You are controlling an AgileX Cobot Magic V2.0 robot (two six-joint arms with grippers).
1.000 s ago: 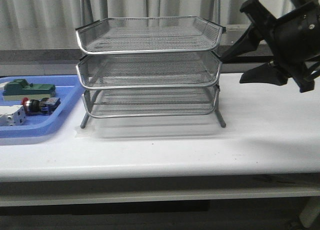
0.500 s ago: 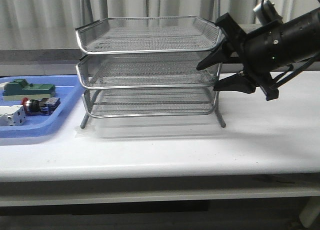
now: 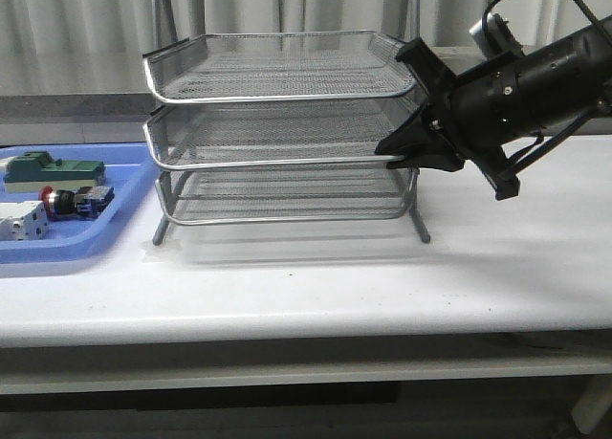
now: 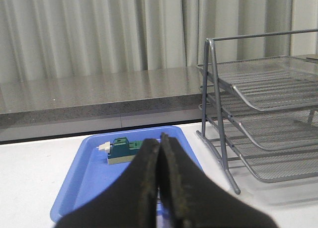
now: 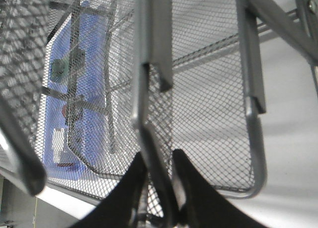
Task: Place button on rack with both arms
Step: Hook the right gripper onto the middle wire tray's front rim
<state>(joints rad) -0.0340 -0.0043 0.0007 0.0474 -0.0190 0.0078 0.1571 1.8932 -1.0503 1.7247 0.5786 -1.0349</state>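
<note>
The silver wire-mesh rack (image 3: 287, 97) stands mid-table with three trays. My right gripper (image 3: 394, 157) reaches in from the right and is shut on the rim of the middle tray at its right front corner. In the right wrist view the fingers (image 5: 158, 156) pinch that wire rim (image 5: 149, 118). The button (image 3: 67, 201), red-headed with a blue rear block, lies in the blue tray (image 3: 124, 186) at the far left. My left gripper (image 4: 160, 141) is shut on nothing in front of that blue tray (image 4: 89, 168) and hides the button in the left wrist view. It is outside the front view.
A green block (image 3: 53, 168) lies at the back of the blue tray, also visible past the left fingers as the green block (image 4: 124, 150). A white boxy component (image 3: 21, 221) sits at the tray's front left. The rack's frame legs (image 4: 221, 153) stand right of the tray.
My right gripper has swung down and left from above the table's right side to the rack. Its jaws have gone from wide open to shut on the middle tray's rim.
</note>
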